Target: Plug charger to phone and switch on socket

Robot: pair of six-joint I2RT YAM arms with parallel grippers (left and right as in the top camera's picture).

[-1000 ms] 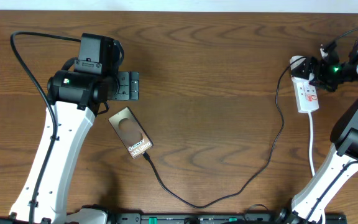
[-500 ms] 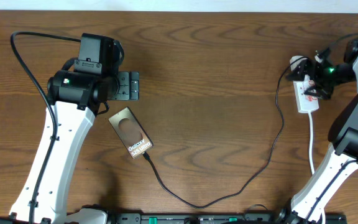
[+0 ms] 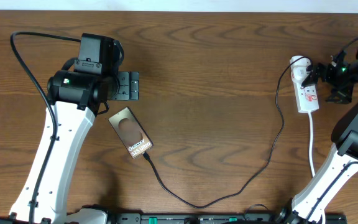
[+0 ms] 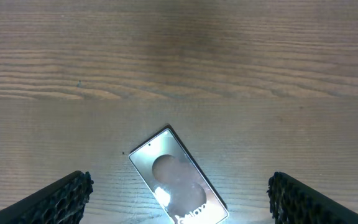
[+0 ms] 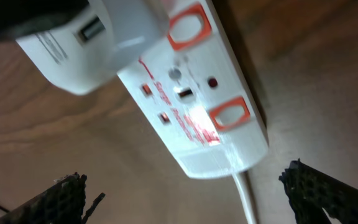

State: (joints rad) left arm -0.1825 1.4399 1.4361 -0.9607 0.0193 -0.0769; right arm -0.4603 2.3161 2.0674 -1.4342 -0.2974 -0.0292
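The phone (image 3: 131, 134) lies at an angle on the wooden table, lettering up; it also shows in the left wrist view (image 4: 176, 180). The charger (image 3: 272, 155), a thin black cable, runs from a white adapter (image 3: 298, 63) on the socket (image 3: 307, 96) in a long loop, and its tip (image 3: 146, 156) sits at the phone's lower end. My left gripper (image 3: 128, 86) (image 4: 179, 202) is open and empty just behind the phone. My right gripper (image 3: 328, 82) (image 5: 185, 199) is open and empty at the socket's right side. The socket (image 5: 197, 112) shows red marks and a red glow.
The socket's white cord (image 3: 311, 143) runs toward the front edge beside my right arm's base. The white adapter (image 5: 86, 37) fills the top left of the right wrist view. The table's far edge runs along the top.
My right gripper has shifted right, from over the socket's far end to its right side. The left arm, the phone and the cable have not moved.
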